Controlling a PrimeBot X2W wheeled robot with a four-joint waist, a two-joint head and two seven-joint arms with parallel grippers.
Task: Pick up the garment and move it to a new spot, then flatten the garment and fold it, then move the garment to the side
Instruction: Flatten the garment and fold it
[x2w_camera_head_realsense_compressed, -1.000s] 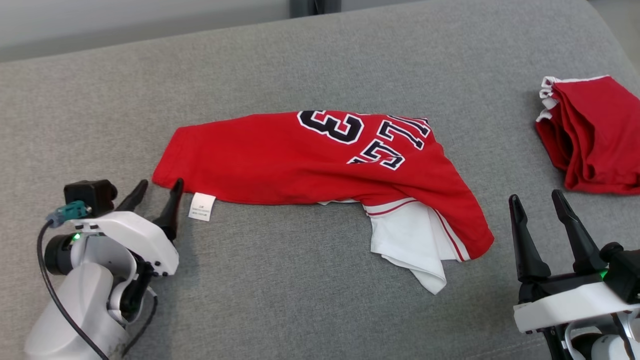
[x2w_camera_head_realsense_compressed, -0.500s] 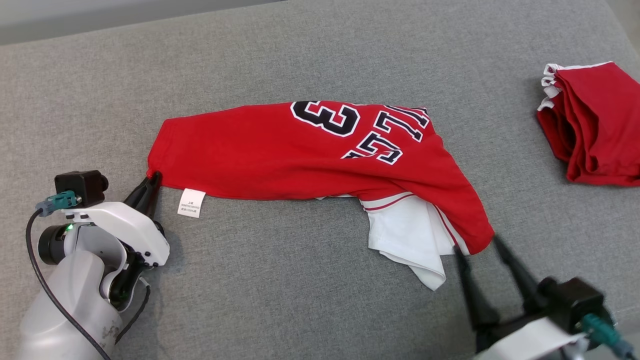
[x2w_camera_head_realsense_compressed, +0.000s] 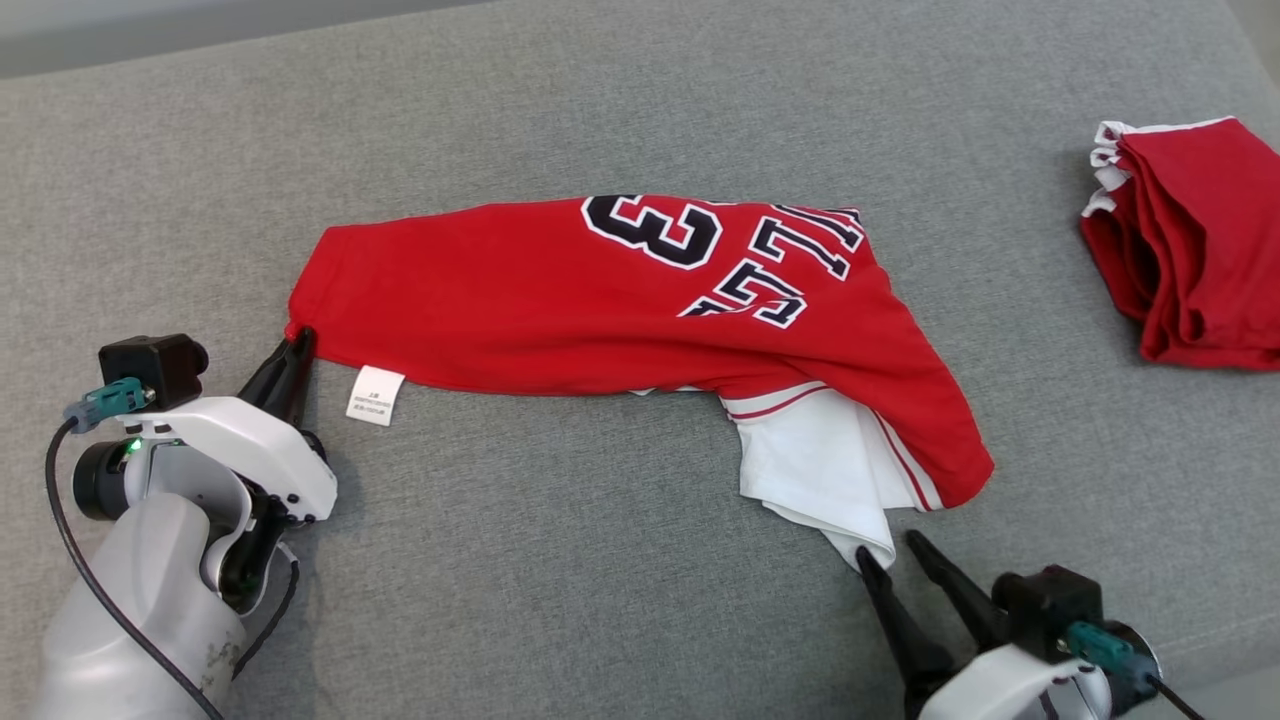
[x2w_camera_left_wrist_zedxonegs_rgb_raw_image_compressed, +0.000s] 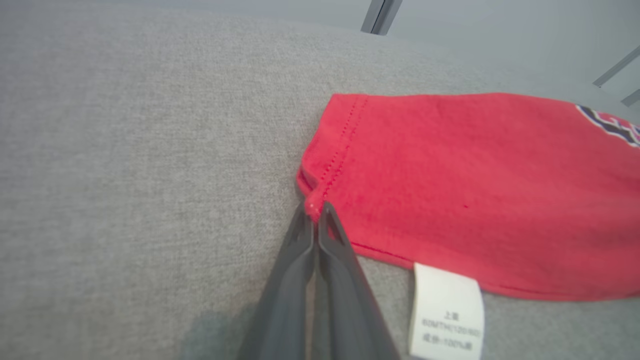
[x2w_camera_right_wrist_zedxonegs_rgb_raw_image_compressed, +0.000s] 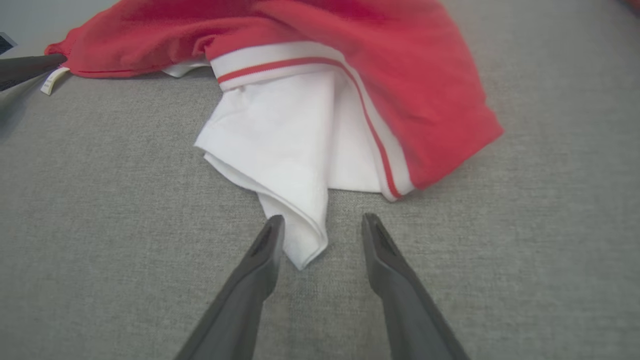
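On the grey cushion (x2w_camera_head_realsense_compressed: 600, 100) the garment (x2w_camera_head_realsense_compressed: 600, 300) is laid crumpled at centre, its red hem corner pinched by the left gripper (x2w_camera_head_realsense_compressed: 297, 343), its white tip bracketed by the parted right gripper (x2w_camera_head_realsense_compressed: 888, 546); lifting, flattening, folding judged undone.

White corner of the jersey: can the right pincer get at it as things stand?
Probably yes. The right pincer is open and straddles the white corner of the jersey, which lies on the grey cushion with nothing over it.
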